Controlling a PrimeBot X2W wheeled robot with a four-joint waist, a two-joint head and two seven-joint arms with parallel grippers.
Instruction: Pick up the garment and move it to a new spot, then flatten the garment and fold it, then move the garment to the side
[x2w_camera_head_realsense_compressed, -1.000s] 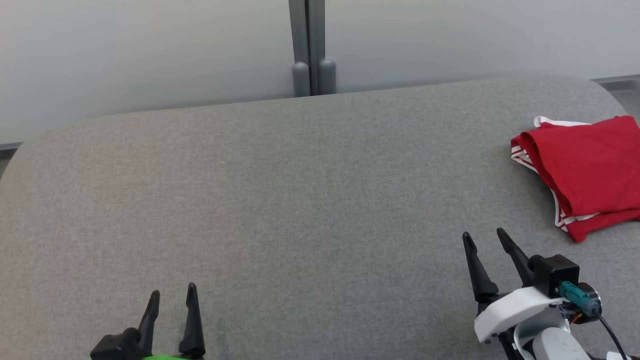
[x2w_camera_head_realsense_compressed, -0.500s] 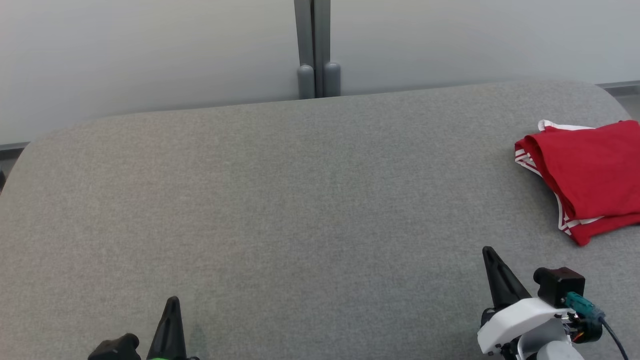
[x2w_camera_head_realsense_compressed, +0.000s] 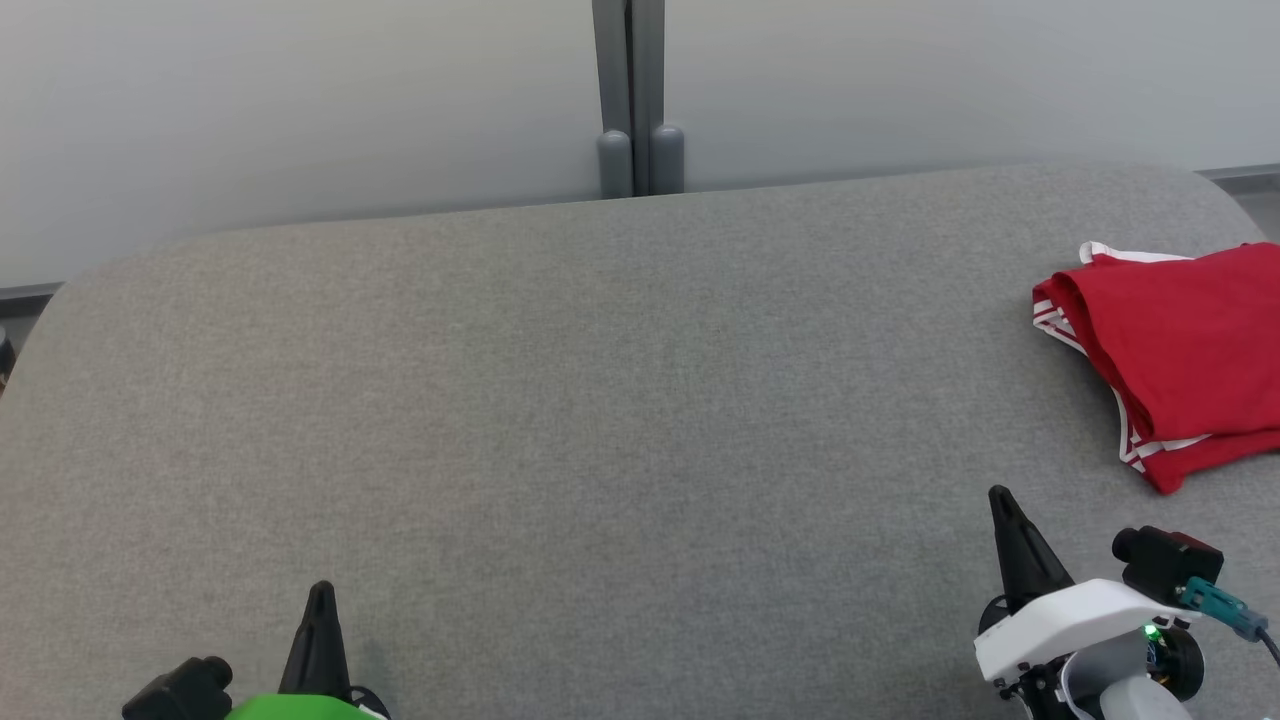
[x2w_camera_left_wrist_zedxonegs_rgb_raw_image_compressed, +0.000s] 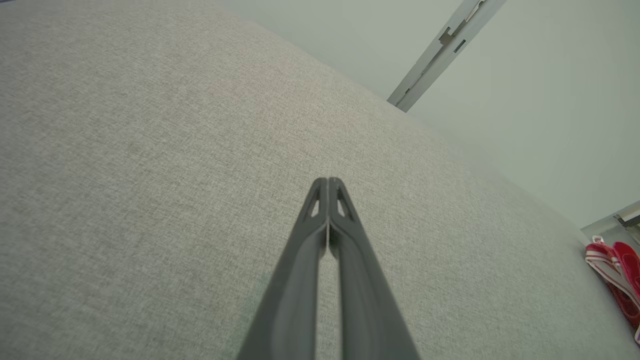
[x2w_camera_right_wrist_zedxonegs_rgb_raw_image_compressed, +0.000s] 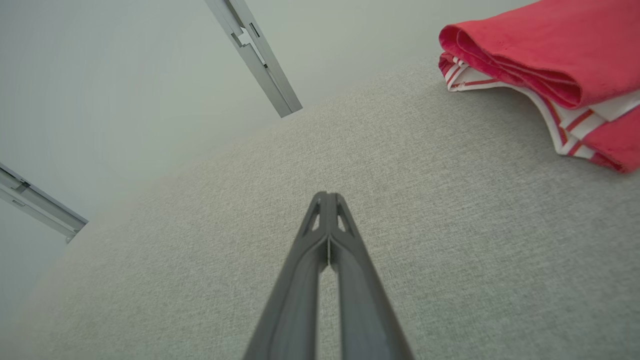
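Both clenched on nothing, my left gripper (x2w_camera_head_realsense_compressed: 321, 598) and right gripper (x2w_camera_head_realsense_compressed: 1003, 505) sit low in the frame over the grey fabric table (x2w_camera_head_realsense_compressed: 600, 400). The folded red garment with white-striped trim (x2w_camera_head_realsense_compressed: 1180, 350) lies at the far right edge. The move aside looks done, so next I likely just rest.

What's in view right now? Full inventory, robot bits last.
garment: 1, red with white striped trim, folded, right edge of the surface
surface: 1, grey fabric, spanning the foreground
wall: 1, pale grey, behind the surface
post: 1, grey, top centre against the wall
left pincer: 1, dark, lower left, shut, empty
right pincer: 1, dark, lower right, shut, empty, apart from the garment
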